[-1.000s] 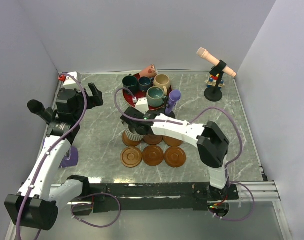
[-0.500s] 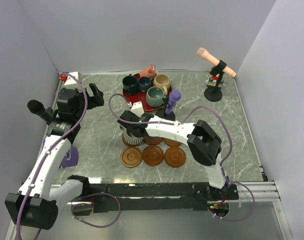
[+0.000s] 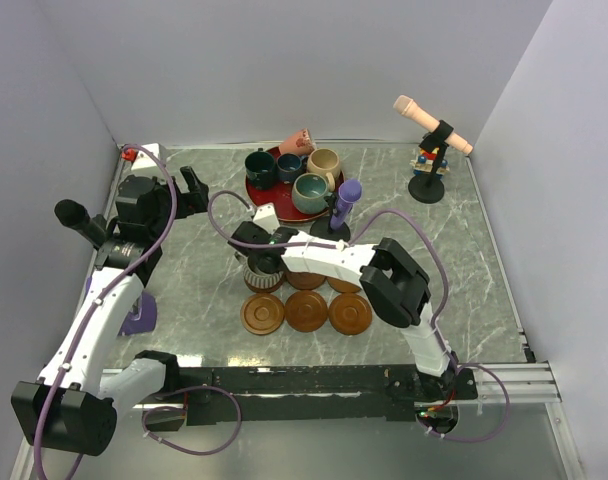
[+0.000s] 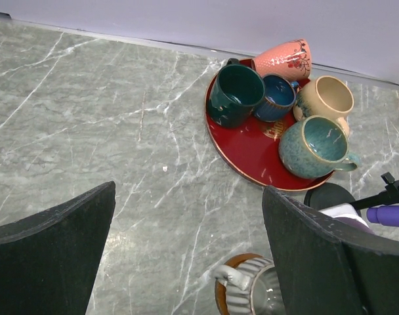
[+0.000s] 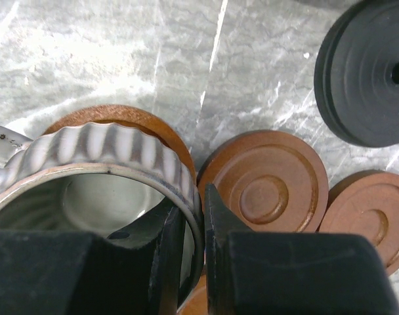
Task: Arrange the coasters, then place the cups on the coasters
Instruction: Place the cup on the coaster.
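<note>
On the near side of the right claw (image 5: 189, 200), three bare coasters (image 3: 306, 311) lie in a row on the tabletop (image 3: 194, 290). The claw itself is narrowed onto the rim of the grey mug (image 5: 114, 154). One finger is inside the mug and the other is outside against the ribbed wall, with the rim pinched between them. The grey mug stands upright directly under the claw on a fourth coaster (image 5: 117, 116), whose brown edge shows past the mug's far side. Just to the claw's right, two more coasters (image 5: 265, 187) lie bare, close beside the mug's one.

Beyond those sits a black round base (image 5: 367, 79) carrying a purple microphone (image 3: 346, 197). Farther from the claw, a red plate (image 4: 252, 154) holds four upright mugs: a teal mug (image 4: 311, 147), a beige mug (image 4: 324, 102), a dark green mug (image 4: 233, 94) and a dark blue mug (image 4: 276, 98). A pink cup (image 4: 285, 59) lies on its side at the plate's far edge.

The left claw (image 4: 189, 190) hovers well off to the left of the grey mug, its fingers spread wide with nothing between them.
</note>
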Available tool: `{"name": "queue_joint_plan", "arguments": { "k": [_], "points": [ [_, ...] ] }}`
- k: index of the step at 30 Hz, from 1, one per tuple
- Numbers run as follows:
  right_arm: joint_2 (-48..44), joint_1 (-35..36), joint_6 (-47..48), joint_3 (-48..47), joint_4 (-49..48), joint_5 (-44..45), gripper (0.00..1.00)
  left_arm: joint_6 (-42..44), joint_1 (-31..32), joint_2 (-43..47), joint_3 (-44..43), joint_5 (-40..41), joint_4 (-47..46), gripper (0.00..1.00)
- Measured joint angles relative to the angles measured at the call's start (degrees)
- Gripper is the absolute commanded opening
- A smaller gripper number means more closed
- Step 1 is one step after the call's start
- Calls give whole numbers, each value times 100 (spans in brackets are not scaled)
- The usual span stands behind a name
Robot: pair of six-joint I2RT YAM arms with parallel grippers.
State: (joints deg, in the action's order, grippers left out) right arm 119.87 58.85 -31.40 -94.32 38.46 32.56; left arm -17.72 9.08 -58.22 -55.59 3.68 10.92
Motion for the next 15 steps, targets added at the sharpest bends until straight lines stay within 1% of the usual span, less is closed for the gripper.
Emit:
{"name": "queue_joint_plan", "arguments": {
  "k": [15],
  "points": [
    [188,0,175,-262,92,201,0,0,-13,0,0,-85,-4,97]
  ]
}}
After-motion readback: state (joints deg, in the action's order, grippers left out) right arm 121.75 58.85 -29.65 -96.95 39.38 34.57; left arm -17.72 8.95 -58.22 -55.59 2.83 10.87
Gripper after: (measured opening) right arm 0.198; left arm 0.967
